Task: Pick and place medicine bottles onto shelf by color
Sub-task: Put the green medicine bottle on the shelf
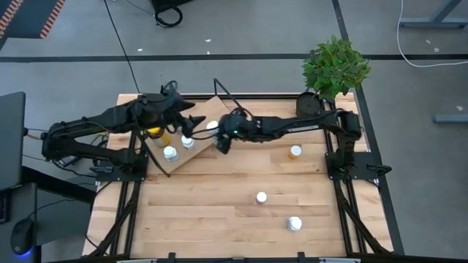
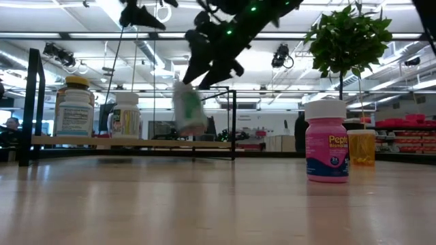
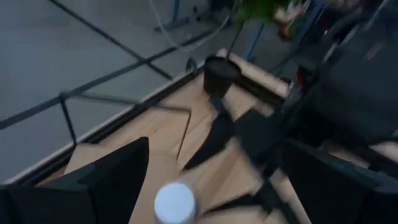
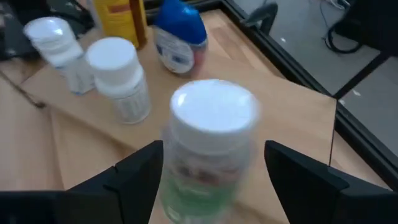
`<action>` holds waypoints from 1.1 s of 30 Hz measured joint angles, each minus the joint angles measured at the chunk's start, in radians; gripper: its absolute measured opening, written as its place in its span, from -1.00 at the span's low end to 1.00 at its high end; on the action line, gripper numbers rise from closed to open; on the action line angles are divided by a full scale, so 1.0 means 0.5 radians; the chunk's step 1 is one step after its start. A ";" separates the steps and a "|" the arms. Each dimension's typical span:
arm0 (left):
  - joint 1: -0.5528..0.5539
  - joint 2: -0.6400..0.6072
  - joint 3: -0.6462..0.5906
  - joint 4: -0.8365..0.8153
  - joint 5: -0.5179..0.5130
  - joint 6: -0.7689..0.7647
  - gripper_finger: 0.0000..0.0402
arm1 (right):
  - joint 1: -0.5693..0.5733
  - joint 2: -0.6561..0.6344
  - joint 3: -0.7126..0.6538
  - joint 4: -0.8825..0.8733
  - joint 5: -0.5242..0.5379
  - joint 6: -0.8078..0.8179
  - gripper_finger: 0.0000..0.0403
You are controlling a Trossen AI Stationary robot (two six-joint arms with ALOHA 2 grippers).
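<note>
The task looks about half done. On the shelf point(image 1: 191, 153) several medicine bottles already stand: in the right wrist view I count two white-capped ones point(image 4: 118, 78), a blue bottle point(image 4: 179, 37) and a yellow bottle point(image 4: 121, 22) behind them. The right gripper point(image 4: 214, 165) is above the shelf's board, and its fingers stand on both sides of a white-capped bottle with a green label point(image 4: 208, 155); they appear to grip it, though the label is blurred and I cannot tell if the bottle already touches the board (in the low view it seems to hang a little above it). The left gripper point(image 1: 191, 118) is moving over the far part of the shelf with its fingers wide apart and nothing between them. Three bottles remain on the table, well apart from the shelf: an orange one point(image 1: 295, 152) near the right arm, a white-capped one point(image 1: 261, 197) in the middle, and a pink one point(image 2: 327, 141) close to the low camera. From above, the arms cover part of the shelf, so the exact number of placed bottles and their order by color is hard to confirm.
</note>
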 joint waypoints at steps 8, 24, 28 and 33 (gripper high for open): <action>0.007 -0.163 0.000 -0.059 -0.003 -0.101 0.83 | -0.116 0.199 0.299 0.012 0.004 0.000 0.24; 0.011 -0.163 -0.002 -0.268 -0.112 -0.019 0.83 | -0.106 0.139 0.315 -0.263 -0.192 0.011 0.14; 0.079 -0.078 -0.002 -0.390 -0.123 0.021 0.83 | -0.049 0.056 0.315 -0.495 -0.207 0.103 0.14; 0.223 0.100 -0.001 -0.381 0.036 0.169 0.83 | 0.034 -0.076 0.315 -0.804 -0.207 0.352 0.14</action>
